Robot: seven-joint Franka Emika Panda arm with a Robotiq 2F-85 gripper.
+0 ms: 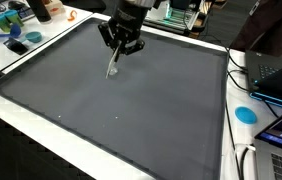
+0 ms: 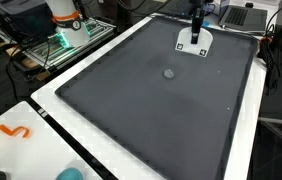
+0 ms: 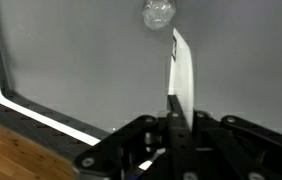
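Observation:
My gripper (image 1: 120,47) hangs over the far part of a dark grey mat (image 1: 131,120), shut on a broad, flat white plate (image 1: 112,66) that points down toward the mat. In the wrist view the gripper (image 3: 181,112) pinches the plate (image 3: 182,70) between its fingers. The plate's tip ends just short of a small clear round object (image 3: 159,12) lying on the mat. That round object (image 2: 168,72) also shows in an exterior view. There the gripper (image 2: 195,28) is small, and the white flat shape (image 2: 193,42) under it is the plate.
A white table border (image 1: 41,110) rims the mat. Laptops (image 1: 273,75), cables and a blue disc (image 1: 244,113) crowd one side. An orange piece (image 2: 16,131) lies on a separate white table beside the mat's table. Lit equipment (image 2: 66,30) stands beyond the table. Wooden floor (image 3: 11,150) shows past the edge.

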